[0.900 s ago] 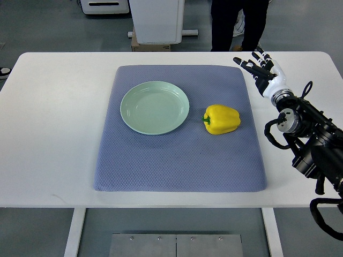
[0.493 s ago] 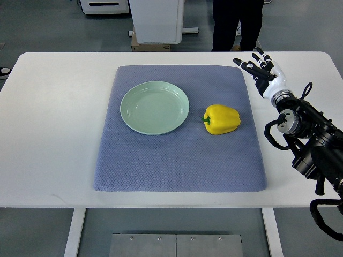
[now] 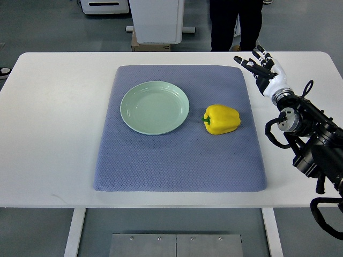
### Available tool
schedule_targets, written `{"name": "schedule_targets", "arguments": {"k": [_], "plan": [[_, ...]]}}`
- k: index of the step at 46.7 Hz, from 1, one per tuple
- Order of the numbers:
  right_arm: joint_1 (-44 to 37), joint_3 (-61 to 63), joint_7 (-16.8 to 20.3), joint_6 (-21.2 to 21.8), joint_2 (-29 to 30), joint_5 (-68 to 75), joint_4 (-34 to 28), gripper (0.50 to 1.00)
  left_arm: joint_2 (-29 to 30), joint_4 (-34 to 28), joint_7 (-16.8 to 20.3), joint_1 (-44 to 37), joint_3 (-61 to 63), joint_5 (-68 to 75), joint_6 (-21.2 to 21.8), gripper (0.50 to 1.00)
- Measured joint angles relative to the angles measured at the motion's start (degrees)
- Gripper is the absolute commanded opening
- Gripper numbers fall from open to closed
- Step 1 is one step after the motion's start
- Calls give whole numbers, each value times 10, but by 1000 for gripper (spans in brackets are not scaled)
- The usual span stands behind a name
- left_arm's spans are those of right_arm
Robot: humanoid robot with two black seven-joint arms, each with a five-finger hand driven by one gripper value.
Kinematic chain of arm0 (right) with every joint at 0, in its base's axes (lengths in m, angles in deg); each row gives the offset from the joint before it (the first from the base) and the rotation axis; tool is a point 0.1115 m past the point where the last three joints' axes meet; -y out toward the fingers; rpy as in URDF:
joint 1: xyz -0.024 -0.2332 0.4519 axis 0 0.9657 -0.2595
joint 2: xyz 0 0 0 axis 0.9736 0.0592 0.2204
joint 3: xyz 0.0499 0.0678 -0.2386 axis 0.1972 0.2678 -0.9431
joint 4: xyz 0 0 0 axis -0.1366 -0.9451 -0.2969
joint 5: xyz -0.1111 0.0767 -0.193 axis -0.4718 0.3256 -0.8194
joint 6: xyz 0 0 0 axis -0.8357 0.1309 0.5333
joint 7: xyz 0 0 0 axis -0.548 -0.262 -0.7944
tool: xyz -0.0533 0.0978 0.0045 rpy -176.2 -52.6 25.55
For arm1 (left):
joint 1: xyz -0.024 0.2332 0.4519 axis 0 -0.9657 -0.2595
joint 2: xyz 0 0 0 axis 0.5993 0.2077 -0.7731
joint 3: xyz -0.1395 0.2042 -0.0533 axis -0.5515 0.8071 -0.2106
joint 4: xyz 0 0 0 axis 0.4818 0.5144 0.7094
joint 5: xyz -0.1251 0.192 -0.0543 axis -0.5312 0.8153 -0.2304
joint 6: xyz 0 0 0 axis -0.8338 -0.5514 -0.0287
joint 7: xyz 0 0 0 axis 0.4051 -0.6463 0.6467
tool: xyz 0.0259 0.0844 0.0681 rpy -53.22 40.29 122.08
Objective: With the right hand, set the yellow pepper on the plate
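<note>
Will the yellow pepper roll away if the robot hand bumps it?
Maybe a little. The yellow pepper lies on its side and looks lumpy, so it would likely wobble rather than roll far. Its skin looks shiny, probably slippery, though the textured mat should slow it.

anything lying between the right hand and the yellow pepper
No object. In the top view, only bare blue mat and a strip of white table separate the open right hand from the yellow pepper.
</note>
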Motion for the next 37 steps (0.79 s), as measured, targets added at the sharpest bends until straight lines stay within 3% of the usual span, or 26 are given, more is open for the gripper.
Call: {"name": "schedule_targets", "arguments": {"k": [37], "plan": [[-9,0,-7,1,-7,0,-1,1000,0,0,0,0,0,0,0,1000]]}}
